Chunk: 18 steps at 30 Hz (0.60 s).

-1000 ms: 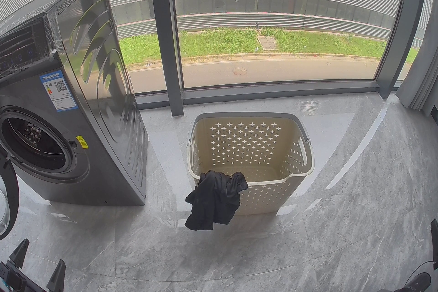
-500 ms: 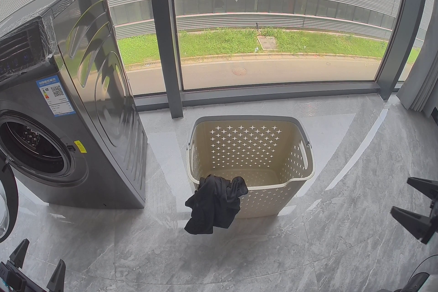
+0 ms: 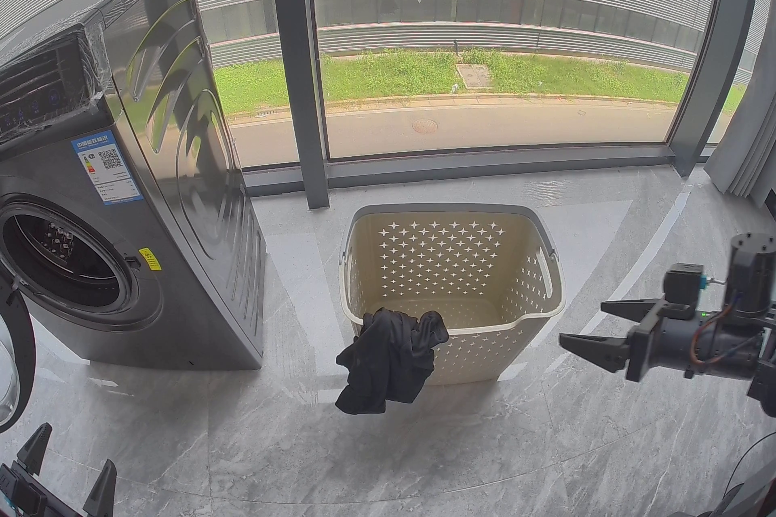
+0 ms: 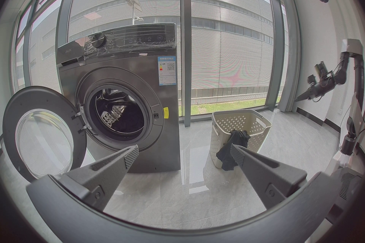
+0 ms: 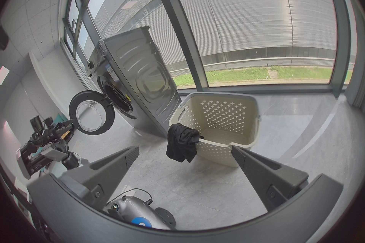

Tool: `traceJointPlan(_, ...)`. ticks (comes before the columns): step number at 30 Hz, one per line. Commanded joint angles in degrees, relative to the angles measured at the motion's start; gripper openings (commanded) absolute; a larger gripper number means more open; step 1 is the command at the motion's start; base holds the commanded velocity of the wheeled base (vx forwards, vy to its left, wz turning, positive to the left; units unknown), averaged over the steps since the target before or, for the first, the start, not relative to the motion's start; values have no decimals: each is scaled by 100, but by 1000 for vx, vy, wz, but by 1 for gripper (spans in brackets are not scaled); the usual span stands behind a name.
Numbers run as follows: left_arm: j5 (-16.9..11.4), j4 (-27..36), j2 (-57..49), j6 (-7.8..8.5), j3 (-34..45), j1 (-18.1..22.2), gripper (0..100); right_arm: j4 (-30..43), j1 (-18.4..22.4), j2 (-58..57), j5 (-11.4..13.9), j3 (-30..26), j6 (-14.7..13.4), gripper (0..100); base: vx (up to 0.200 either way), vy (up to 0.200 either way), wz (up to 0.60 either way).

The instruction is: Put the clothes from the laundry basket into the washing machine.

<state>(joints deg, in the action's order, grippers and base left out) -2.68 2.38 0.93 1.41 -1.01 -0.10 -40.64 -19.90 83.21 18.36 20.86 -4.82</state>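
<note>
Black garment (image 3: pixel 392 361) is draped over the near-left rim of the cream laundry basket (image 3: pixel 453 210), most of it hanging down the outside wall; the rest of the basket looks bare to me. And here comes my right arm: a second ago it was barely at the edge of the head view, and now the right end effector (image 3: pixel 586 323) has swung in from the right. Its fingers are spread and carry nothing, pointing at the basket but well short of it. I read that as the reach for the garment getting under way. My left end effector (image 3: pixel 69 456) sits low at the near left, spread too, unmoved. Washing machine (image 3: pixel 186 155) stands left of the basket, its door (image 4: pixel 42 133) swung wide, drum ready. Underfoot is a glossy grey marble-look floor (image 3: pixel 404 454). Beyond the basket, a tall window (image 3: pixel 501 18) looks onto grass and a road, with a curtain (image 3: pixel 748 131) at far right.
</note>
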Motion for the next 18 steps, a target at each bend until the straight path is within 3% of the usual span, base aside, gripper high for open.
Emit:
traceJointPlan(1,-4,0,-93,-10,101,1,100,-1139,-709,2393,-421,612,-626,100,0,0,0)
traceJointPlan(2,-4,0,-93,-10,101,1,100,-1139,-709,2393,-421,612,-626,100,0,0,0)
traceJointPlan(4,-4,0,-93,-1,101,1,100,-1306,-893,2832,-693,885,-846,100,0,0,0)
traceJointPlan(9,5,0,-93,17,101,1,100,-1455,-964,3465,-1124,1491,-810,100,0,0,0)
traceJointPlan(18,5,0,-93,17,101,1,100,-1508,-946,4309,-1476,2353,-802,100,0,0,0)
